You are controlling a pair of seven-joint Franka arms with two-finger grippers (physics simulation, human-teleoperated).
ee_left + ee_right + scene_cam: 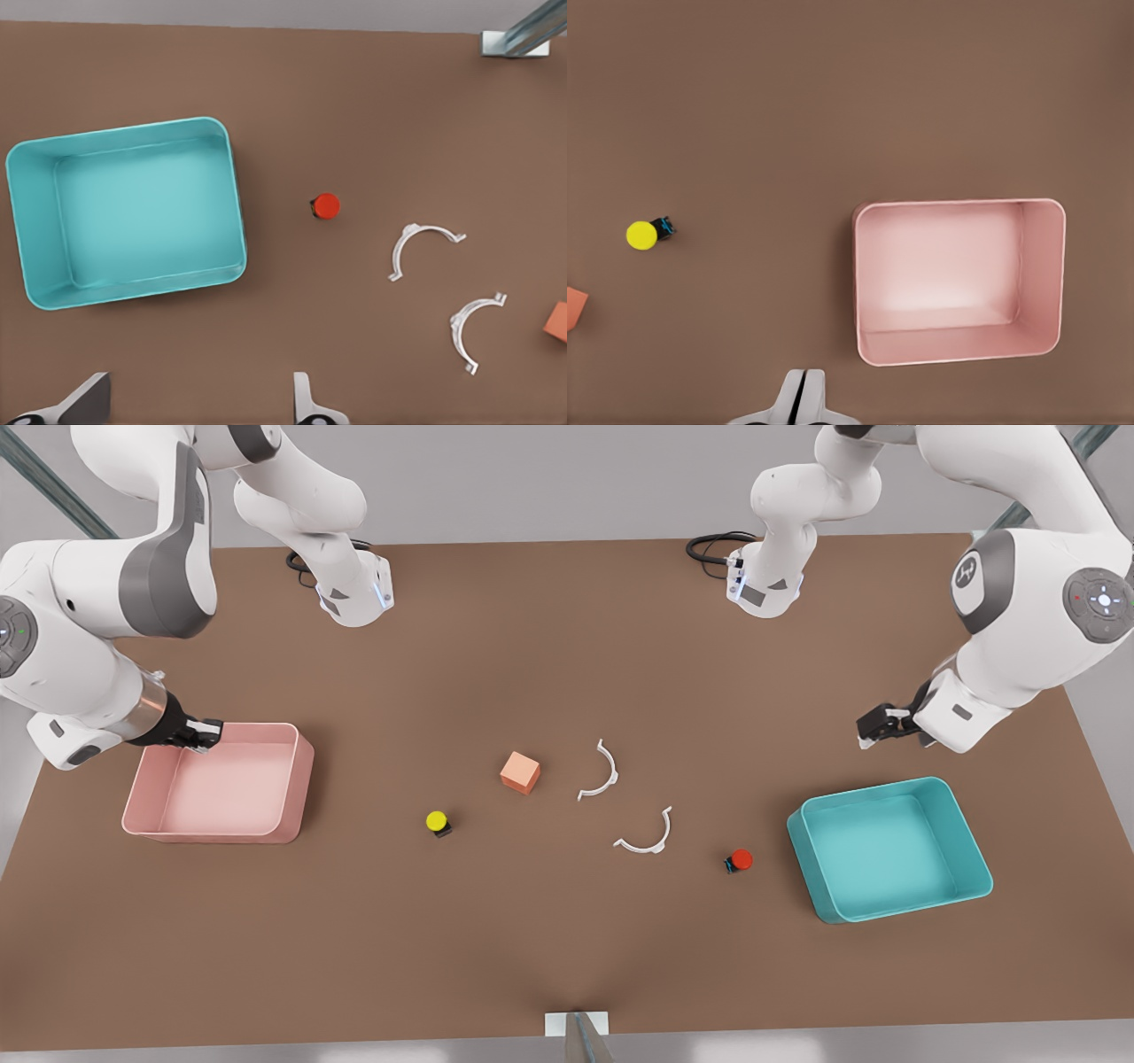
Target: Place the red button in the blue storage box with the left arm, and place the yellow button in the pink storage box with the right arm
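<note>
Brown bench [567, 646] carries everything. The pink storage box [301, 779] sits toward the front view's left and the blue storage box [974, 859] toward the front view's right, both with nothing inside. The yellow button [437, 822] lies on the bench between the pink storage box and the middle, well apart from that box; in the right wrist view the yellow button [643, 235] lies on its side, black base beside the cap. The red button [740, 860] lies just off the blue storage box's left side in the front view, not touching it, also tipped with its cap sideways. Near the middle stand an orange cube [520, 771] and two white curved clips [602, 772], apart from each other and from both buttons. The right gripper [205, 733] hangs over the back corner of the pink storage box at the front view's left, its fingers [802, 398] pressed together with nothing between them. The left gripper [881, 722] hangs above the bench just behind the blue storage box at the front view's right, its fingers [306, 398] spread wide apart and holding nothing. In the left wrist view the blue storage box [221, 142] and the red button [326, 206] lie below, near each other.
</note>
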